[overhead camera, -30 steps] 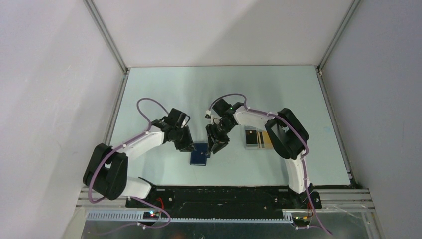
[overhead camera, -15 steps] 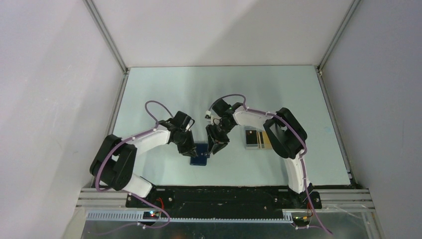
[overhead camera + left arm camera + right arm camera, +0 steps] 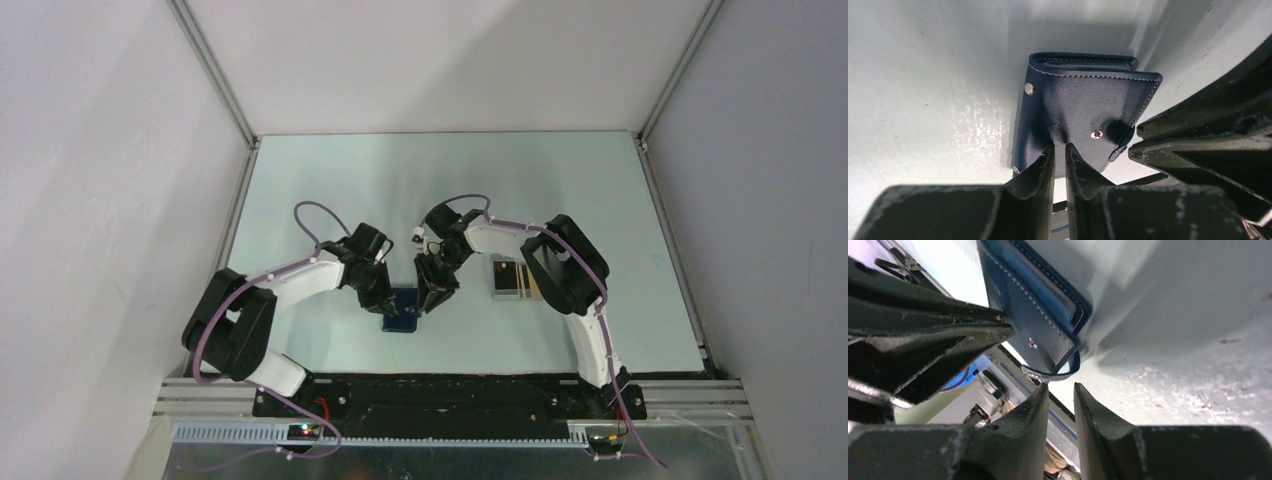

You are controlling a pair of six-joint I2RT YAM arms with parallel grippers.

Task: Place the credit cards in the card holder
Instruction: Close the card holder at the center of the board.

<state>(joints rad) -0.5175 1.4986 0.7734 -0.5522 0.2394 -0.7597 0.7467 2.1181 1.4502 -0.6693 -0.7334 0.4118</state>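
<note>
The navy card holder point(image 3: 403, 318) lies between my two grippers near the table's front middle. In the left wrist view its front flap point(image 3: 1088, 110) with the pale snaps lies under my left gripper's fingertips, the jaws almost together. My right gripper point(image 3: 1061, 388) stands narrowly open, with nothing between its fingers. The holder's snap strap point(image 3: 1054, 373) curls just past the left fingertip. An orange-yellow credit card point(image 3: 537, 287) lies flat to the right, partly under the right arm.
A clear case with a dark base point(image 3: 508, 277) sits beside the card on the right. The black mounting rail point(image 3: 450, 390) runs along the near edge. Side walls stand close on both sides of the table point(image 3: 450, 170).
The left arm has pushed in over the card holder and its jaws have nearly closed above the flap. The right gripper's jaws have narrowed at the holder's right edge.
</note>
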